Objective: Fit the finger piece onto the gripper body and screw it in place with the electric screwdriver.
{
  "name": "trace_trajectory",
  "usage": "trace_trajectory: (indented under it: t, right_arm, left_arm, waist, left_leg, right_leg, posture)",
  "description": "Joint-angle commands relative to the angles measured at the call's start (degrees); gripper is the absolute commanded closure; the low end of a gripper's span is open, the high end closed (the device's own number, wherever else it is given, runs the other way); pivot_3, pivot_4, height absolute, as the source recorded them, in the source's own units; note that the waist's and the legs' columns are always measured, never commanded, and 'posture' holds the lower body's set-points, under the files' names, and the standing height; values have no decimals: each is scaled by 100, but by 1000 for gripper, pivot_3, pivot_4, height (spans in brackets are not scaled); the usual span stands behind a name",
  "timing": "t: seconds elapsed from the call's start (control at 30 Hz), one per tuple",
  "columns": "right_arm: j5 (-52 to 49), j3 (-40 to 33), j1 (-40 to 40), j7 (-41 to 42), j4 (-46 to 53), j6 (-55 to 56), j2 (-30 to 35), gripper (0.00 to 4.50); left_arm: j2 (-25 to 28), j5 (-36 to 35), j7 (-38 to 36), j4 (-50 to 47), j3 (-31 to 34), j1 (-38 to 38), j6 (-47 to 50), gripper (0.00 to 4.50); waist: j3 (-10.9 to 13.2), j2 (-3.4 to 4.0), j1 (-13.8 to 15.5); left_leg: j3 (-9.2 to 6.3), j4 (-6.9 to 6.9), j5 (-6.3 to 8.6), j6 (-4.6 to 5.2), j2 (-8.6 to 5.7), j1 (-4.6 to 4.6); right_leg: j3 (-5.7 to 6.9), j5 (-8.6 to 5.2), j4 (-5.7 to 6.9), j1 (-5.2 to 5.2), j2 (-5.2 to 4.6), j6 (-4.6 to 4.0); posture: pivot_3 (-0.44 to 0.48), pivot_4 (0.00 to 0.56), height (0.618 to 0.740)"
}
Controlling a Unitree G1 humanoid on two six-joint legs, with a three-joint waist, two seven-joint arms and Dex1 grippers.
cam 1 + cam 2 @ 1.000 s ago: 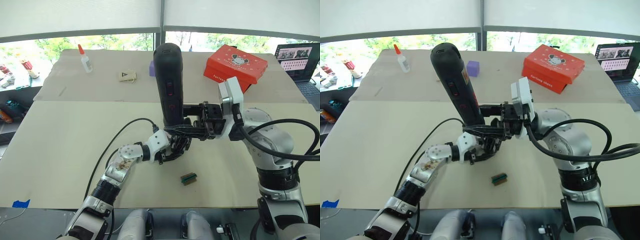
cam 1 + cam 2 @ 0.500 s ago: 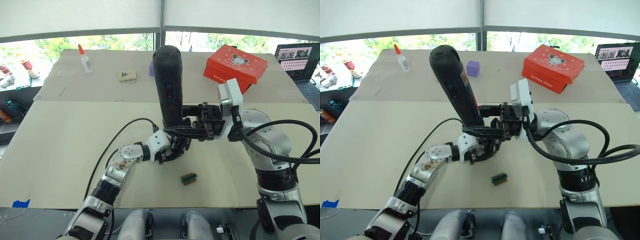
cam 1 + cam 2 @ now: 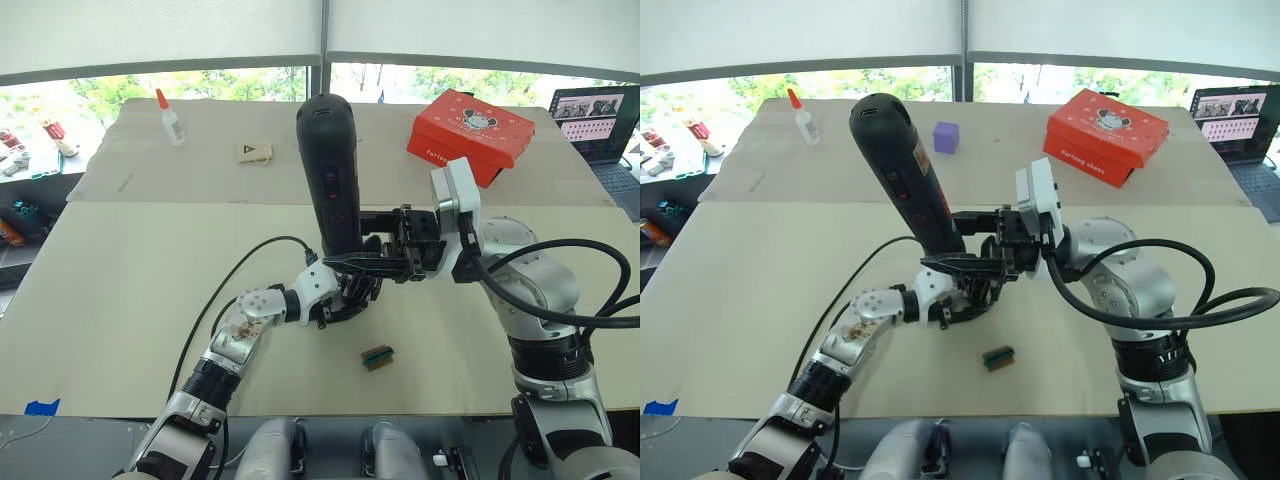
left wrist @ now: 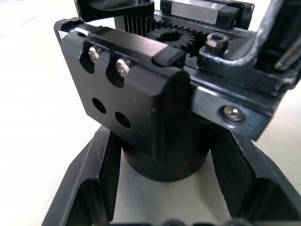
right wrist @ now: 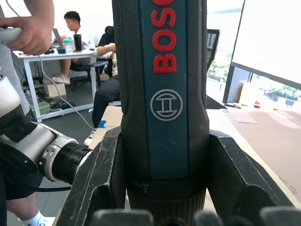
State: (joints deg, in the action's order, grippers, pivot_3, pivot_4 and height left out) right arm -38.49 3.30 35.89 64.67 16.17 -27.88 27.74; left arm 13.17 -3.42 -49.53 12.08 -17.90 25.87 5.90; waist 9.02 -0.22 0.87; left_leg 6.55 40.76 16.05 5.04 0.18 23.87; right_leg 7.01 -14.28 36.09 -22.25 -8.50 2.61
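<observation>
The electric screwdriver [image 3: 330, 170] stands nearly upright over the table's middle, its handle top leaning toward my left. My right gripper [image 3: 350, 262] is shut on its lower end, and its fingers [image 5: 101, 183] clamp both sides of the handle [image 5: 162, 94]. Directly below, my left gripper [image 3: 345, 297] is shut on the gripper body [image 4: 164, 155]; its round base sits between the fingers [image 4: 94, 188]. On the body's top are a gear, a black block with two screws, and two empty holes. I cannot tell the finger piece apart from the body. The bit is hidden.
A small green-and-brown block [image 3: 377, 356] lies on the table just in front of the grippers. At the back are a red box [image 3: 470, 130], a purple cube [image 3: 946, 136], a glue bottle [image 3: 172, 120], a small card [image 3: 254, 152] and a laptop [image 3: 595, 120].
The screwdriver's top has tipped further toward my left, and the right arm has shifted slightly left with it. The left arm and the gripper body have stayed put.
</observation>
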Motion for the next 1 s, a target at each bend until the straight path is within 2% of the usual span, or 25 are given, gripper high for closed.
trace_trajectory:
  t: [0.03, 1.0]
  right_arm:
    - [-35, -65, 131, -24, 45, 119, -29, 2564]
    - [67, -24, 7, -78, -99, -69, 85, 2564]
  left_arm:
    - [-35, -19, 16, -143, -22, 18, -30, 2218]
    - [-46, -15, 19, -142, -53, -5, -63, 2218]
  waist:
    - [0, 0, 0]
    - [0, 0, 7]
  left_leg:
    - [0, 0, 0, 0, 0, 0]
    - [0, 0, 0, 0, 0, 0]
  right_leg:
    - [0, 0, 0, 0, 0, 0]
    - [0, 0, 0, 1, 0, 0]
  posture:
    - [0, 150, 740]
    - [0, 150, 740]
